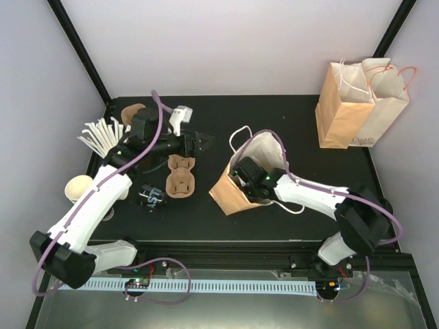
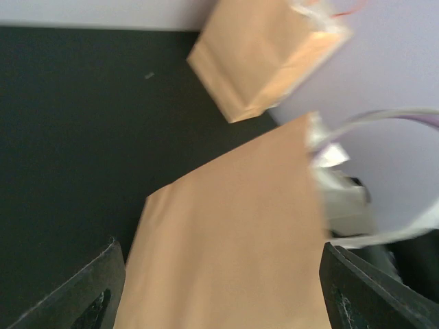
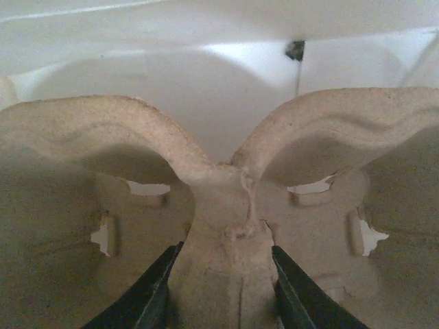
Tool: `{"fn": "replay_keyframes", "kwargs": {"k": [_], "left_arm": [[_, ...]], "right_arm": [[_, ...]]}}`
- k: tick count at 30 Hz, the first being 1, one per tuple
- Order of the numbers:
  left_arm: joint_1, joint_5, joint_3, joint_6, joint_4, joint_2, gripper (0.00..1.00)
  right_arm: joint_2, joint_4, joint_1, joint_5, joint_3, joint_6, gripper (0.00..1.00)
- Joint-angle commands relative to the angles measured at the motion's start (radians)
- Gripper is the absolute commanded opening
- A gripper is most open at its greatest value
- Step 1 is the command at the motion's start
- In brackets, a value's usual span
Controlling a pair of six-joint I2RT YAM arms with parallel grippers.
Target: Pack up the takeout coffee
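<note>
Brown moulded-pulp cup carrier (image 3: 226, 178), pinched by right end effector (image 3: 223, 288), visible only at wrist; left end effector (image 2: 219, 288) spread.

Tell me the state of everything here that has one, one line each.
Near bag: open.
Far bag: upright, open.
Left gripper: open, empty.
Right gripper: shut on held carrier, inside near bag.
Coffee: on the table, unpacked.
Loose carrier: on the table, empty.
White cup: lidless.
</note>
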Motion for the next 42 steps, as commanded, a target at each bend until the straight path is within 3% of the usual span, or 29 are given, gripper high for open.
{"fn": "replay_keyframes", "kwargs": {"k": [1, 3, 6, 12, 25, 26, 29, 31, 35, 38, 42], "left_arm": [[0.139, 0.093, -0.078, -0.068, 0.006, 0.080, 0.79], [0.151, 0.132, -0.056, -0.049, -0.008, 0.144, 0.79], [0.128, 0.299, -0.013, -0.060, 0.051, 0.190, 0.75], [0.097, 0.185, 0.006, -0.061, 0.140, 0.121, 0.83], [0.085, 0.209, 0.177, 0.057, 0.014, 0.158, 0.84], [0.066, 0.188, 0.200, 0.121, -0.018, 0.157, 0.84], [-0.044, -0.115, 0.263, 0.294, -0.160, 0.152, 0.84], [-0.104, -0.224, 0.282, 0.380, -0.206, 0.155, 0.85], [-0.178, -0.365, 0.289, 0.481, -0.254, 0.160, 0.87], [-0.241, -0.567, 0.307, 0.524, -0.269, 0.186, 0.89], [-0.283, -0.747, 0.403, 0.533, -0.326, 0.284, 0.80]], "right_arm": [[0.096, -0.048, -0.008, -0.114, 0.062, -0.056, 0.24], [0.120, -0.066, -0.018, -0.142, 0.078, -0.071, 0.24], [0.148, -0.091, -0.032, -0.180, 0.103, -0.111, 0.25], [0.251, -0.180, -0.045, -0.232, 0.210, -0.182, 0.25], [0.419, -0.335, -0.060, -0.186, 0.386, -0.232, 0.29], [0.415, -0.334, -0.059, -0.189, 0.388, -0.234, 0.29], [0.398, -0.332, -0.060, -0.203, 0.391, -0.239, 0.30], [0.397, -0.335, -0.060, -0.204, 0.396, -0.240, 0.30], [0.402, -0.343, -0.061, -0.208, 0.401, -0.243, 0.30], [0.401, -0.340, -0.060, -0.215, 0.398, -0.247, 0.30], [0.401, -0.341, -0.060, -0.211, 0.403, -0.253, 0.30]]}}
